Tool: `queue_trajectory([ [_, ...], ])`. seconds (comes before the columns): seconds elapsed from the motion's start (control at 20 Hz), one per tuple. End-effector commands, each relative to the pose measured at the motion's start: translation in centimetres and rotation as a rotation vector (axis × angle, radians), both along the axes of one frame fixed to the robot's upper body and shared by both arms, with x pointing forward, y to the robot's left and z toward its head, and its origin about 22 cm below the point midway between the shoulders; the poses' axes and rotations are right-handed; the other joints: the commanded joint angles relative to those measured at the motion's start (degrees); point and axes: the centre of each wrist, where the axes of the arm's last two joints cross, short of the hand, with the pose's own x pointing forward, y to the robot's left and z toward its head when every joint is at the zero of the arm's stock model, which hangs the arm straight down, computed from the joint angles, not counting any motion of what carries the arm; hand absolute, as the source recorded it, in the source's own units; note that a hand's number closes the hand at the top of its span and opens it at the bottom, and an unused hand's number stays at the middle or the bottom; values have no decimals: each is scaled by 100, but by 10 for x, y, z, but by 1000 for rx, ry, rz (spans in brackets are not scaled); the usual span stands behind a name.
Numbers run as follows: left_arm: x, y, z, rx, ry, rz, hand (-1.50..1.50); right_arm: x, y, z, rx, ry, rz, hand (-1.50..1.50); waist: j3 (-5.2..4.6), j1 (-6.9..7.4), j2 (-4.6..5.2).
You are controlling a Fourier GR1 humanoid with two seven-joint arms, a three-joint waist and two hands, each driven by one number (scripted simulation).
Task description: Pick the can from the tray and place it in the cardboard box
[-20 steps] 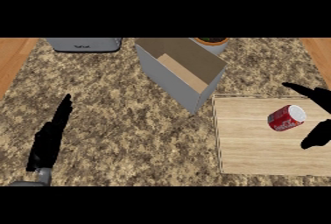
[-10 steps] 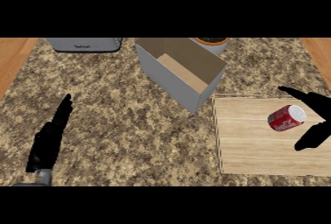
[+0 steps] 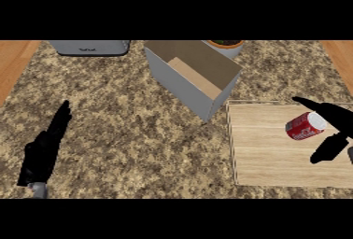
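Currently can (image 3: pixel 306 126) stands upright on the tray (image 3: pixel 276 158), right part. Right hand (image 3: pixel 332 122) spread around it, fingers above, thumb below, not closed. Cardboard box (image 3: pixel 196 77) just up-left of tray. Left hand (image 3: pixel 45 147) flat, fingers straight, above table (image 3: pixel 131 135).

Both hands matte black: left hand (image 3: pixel 45 149), grey forearm stub; right hand (image 3: pixel 335 126).
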Motion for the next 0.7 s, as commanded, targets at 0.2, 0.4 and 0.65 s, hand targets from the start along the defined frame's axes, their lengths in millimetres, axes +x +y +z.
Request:
queue_trajectory([
  [0.2, 3, -7, -15, 4, -5, 5, 0, 10, 7, -4, 40, 41, 16, 150, -1, -7, 0],
  [0.4, 7, -1, -12, 5, 10, -1, 0, -14, 19, -42, -58, -146, 21, 150, 1, -14, 3],
  [0.65, 18, 1, -18, -3, -8, 8, 0, 2, 7, -11, -95, -246, 10, 150, -2, -22, 2],
])
